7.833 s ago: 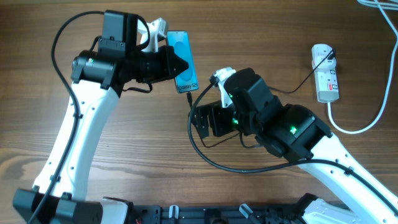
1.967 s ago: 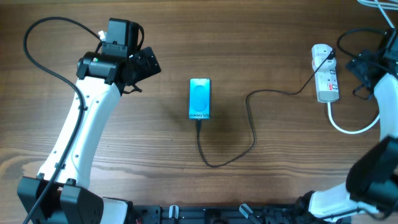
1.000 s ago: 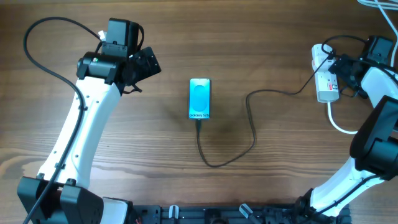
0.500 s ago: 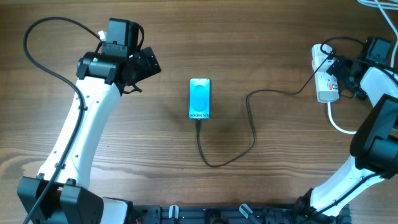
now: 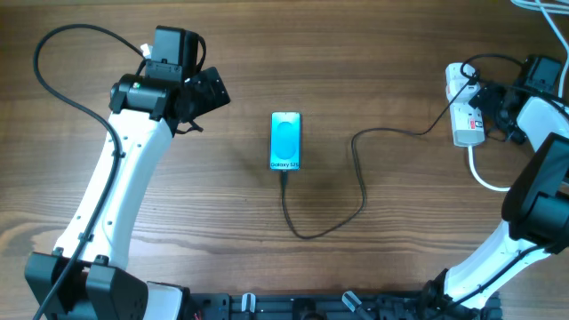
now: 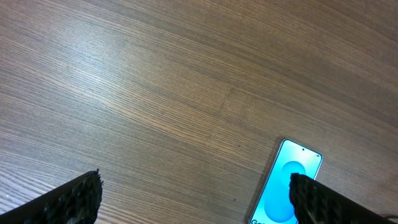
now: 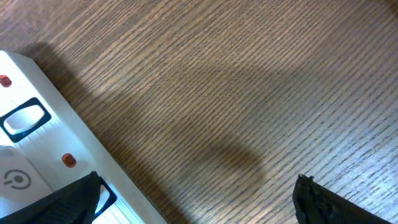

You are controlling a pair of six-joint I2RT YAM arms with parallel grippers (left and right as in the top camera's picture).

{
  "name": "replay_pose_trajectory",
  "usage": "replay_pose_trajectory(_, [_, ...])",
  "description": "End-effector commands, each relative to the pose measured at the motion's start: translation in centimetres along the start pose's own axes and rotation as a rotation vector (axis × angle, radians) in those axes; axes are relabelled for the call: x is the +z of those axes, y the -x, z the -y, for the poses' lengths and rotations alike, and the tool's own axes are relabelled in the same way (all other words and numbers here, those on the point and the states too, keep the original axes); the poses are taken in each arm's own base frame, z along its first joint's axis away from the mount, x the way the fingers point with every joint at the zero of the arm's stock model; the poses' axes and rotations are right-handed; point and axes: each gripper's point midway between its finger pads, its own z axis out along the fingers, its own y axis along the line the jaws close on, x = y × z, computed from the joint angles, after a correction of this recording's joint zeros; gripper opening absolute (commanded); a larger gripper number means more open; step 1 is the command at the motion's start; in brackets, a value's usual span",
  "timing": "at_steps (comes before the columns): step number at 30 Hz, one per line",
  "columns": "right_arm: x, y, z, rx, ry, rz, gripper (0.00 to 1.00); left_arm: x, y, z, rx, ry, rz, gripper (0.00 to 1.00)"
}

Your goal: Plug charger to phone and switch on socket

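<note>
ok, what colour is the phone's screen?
Turquoise-blue and lit, with a dark edge. The phone shows best in the overhead view.

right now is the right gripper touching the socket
Cannot tell. In the right wrist view one finger of the right gripper overlaps the edge of the socket, but pressing or hovering is unclear. The overhead view shows only overlap too.
</note>
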Motion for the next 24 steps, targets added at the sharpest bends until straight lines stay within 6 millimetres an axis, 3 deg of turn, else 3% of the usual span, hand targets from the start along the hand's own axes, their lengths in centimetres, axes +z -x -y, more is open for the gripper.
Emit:
replay_pose_trajectory(1, [1.4,-2.7,-1.7,-0.033,0.086,-0.101,1.0,0.0,0.2,-0.2,-0.013,0.014,0.009,1.0])
replay_pose_trajectory(24, [1.2,-3.7,-2.3,-0.057,0.128,-0.146,1.0,0.0,0.2,-0.2,-0.013,0.013,0.01,1.0])
